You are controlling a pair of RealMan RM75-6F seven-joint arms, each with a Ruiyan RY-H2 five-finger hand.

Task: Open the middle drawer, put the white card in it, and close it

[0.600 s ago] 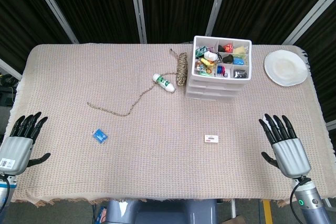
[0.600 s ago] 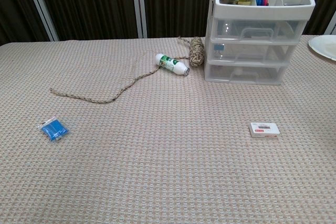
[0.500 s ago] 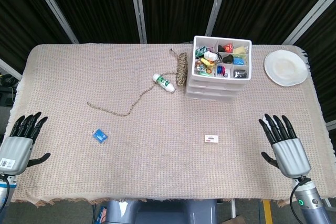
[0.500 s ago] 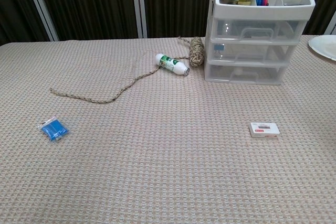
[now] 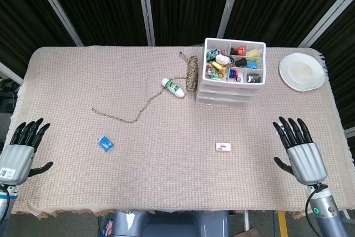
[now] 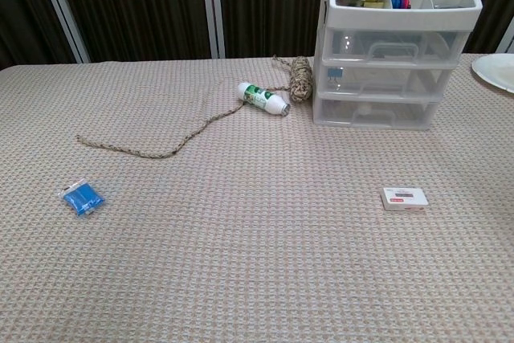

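The clear plastic three-drawer unit [image 5: 227, 90] stands toward the table's far right edge, its middle drawer [image 6: 384, 80] shut. One small white card [image 5: 223, 146] lies flat, long axis left-right, between it and the near edge. The right hand [image 5: 299, 151], spread and empty, is nearer both; the left hand [image 5: 21, 149], also spread, hovers near the near-left corner.

left hand [image 5: 20, 151], right hand [image 5: 299, 149], both empty, spread

The card [image 6: 405, 198] lies on the table [image 6: 257, 279] in front of the drawers [image 6: 391, 62], with the bottle [image 6: 263, 98], rope [image 6: 152, 144] and packet [image 6: 83, 198] to their left.
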